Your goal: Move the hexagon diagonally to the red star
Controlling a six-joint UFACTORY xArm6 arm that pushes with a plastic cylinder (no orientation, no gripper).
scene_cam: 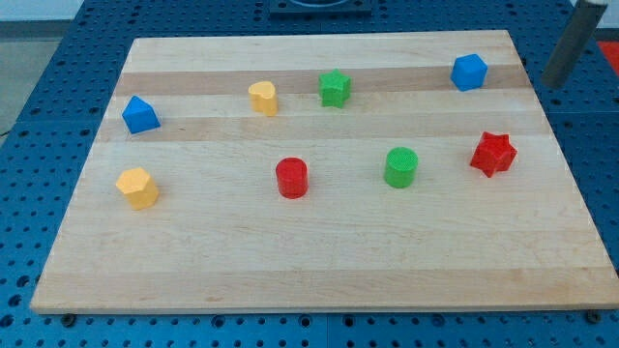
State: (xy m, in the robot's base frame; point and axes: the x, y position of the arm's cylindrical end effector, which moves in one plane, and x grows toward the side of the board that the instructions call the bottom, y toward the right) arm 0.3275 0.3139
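Note:
A yellow hexagon (137, 188) sits near the left edge of the wooden board (319, 275). The red star (493, 153) sits at the right side, far across the board from it. My tip (555, 84) is at the view's top right, just past the board's right edge. It is up and right of the red star, right of a blue cube-like block (469, 72), and touches no block.
A blue triangular block (140, 114) lies above the yellow hexagon. A yellow heart (263, 98) and a green star (335, 88) sit along the top. A red cylinder (291, 178) and a green cylinder (400, 166) stand between the hexagon and the red star.

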